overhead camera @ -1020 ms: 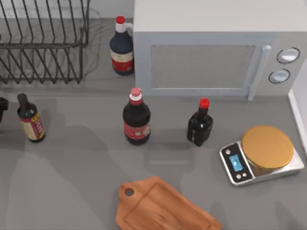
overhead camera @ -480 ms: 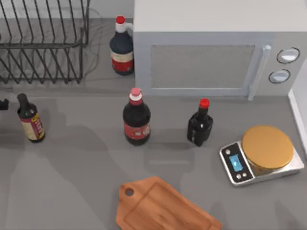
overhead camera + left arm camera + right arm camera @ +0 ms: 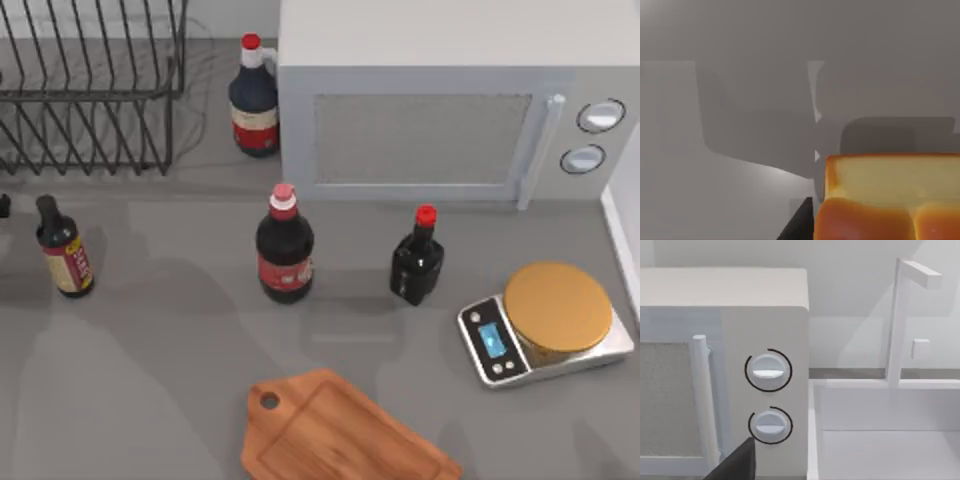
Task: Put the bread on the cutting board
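Observation:
The bread [image 3: 890, 200], golden-orange with a pale cut face, sits very close in the left wrist view on the grey table. A dark part of my left gripper [image 3: 797, 226] shows right beside it; whether they touch is unclear. In the top view a sliver of my left arm [image 3: 3, 205] sits at the far left edge. The reddish-brown cutting board [image 3: 340, 435], its handle pointing up-left, lies at the front middle. A dark part of my right gripper [image 3: 735, 462] shows in the right wrist view, facing the microwave's knobs.
Three dark bottles [image 3: 284, 250], [image 3: 417, 258], [image 3: 63, 248] stand across the middle and another [image 3: 254, 98] beside the microwave [image 3: 450, 100]. A wire dish rack [image 3: 90, 90] is back left. A silver scale [image 3: 545, 325] with a tan disc is right. A white sink [image 3: 885, 430] adjoins the microwave.
The dark bit of my left arm at the top view's left edge has crept toward the back and shrunk further out of frame. Nothing else has moved.

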